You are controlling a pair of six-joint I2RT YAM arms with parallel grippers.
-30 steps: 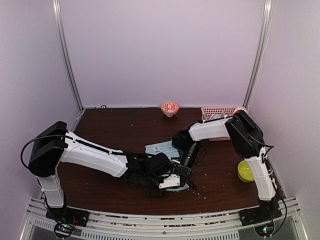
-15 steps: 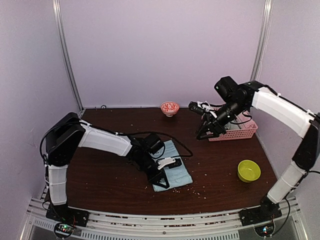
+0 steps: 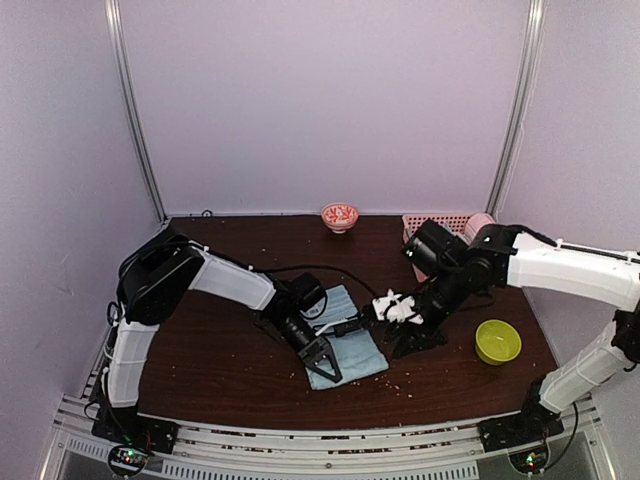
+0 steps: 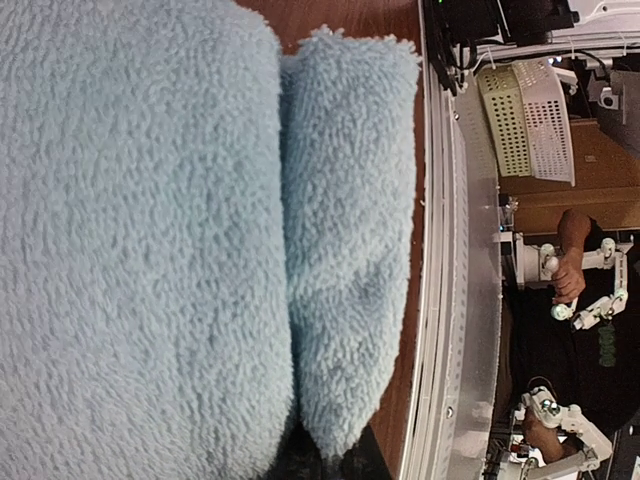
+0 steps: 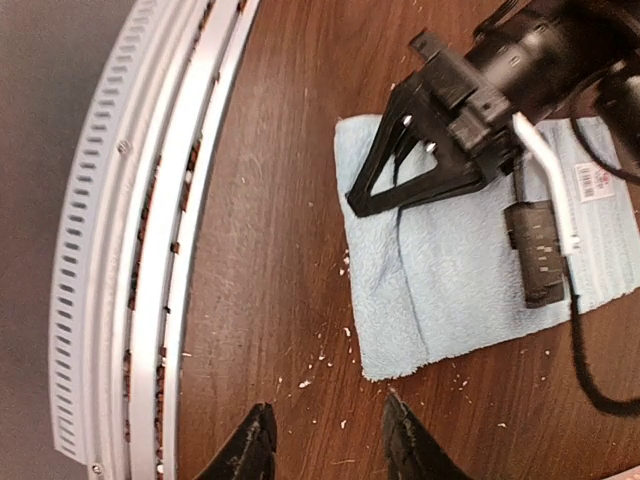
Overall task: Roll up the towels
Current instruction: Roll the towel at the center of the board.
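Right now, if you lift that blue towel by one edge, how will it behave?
Probably floppy: the towel bunches into soft rounded folds in the left wrist view. Its fluffy pile should grip well rather than slip, and it looks light.

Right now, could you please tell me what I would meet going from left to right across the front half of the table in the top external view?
First the light-blue towel → right pincer → lime-green bowl. The left pincer lies over the towel, so I leave it out.
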